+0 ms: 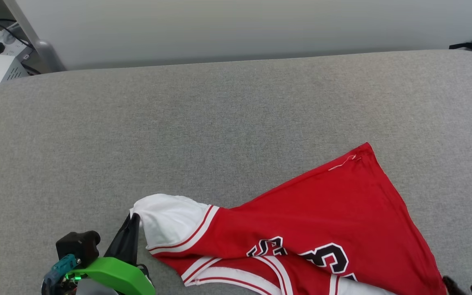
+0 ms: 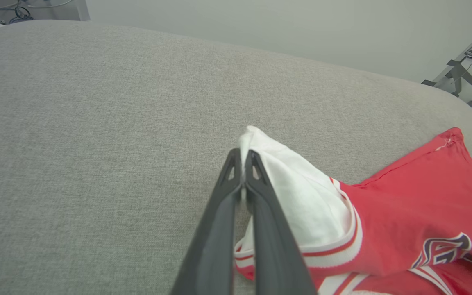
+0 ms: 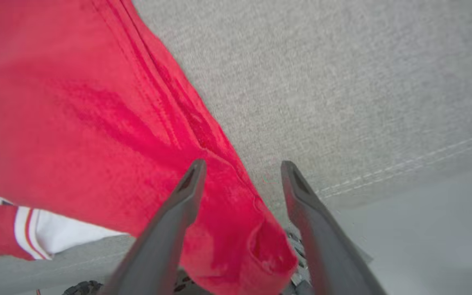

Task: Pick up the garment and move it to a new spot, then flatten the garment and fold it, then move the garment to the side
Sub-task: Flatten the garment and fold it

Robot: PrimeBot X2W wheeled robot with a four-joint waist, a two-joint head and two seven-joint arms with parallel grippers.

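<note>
L fingers (image 2: 219, 213) pinch garment (image 1: 322, 213) by white sleeve, R fingers (image 3: 170, 229) spread astride red hem; print shows "3".

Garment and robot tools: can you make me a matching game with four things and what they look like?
Things:
1. left tool
2. right tool
3. garment
4. work surface

Descriptions:
A. grey
B. open
C. mostly red
D. shut on the white sleeve

Pairs: 1-D, 2-B, 3-C, 4-A
</note>
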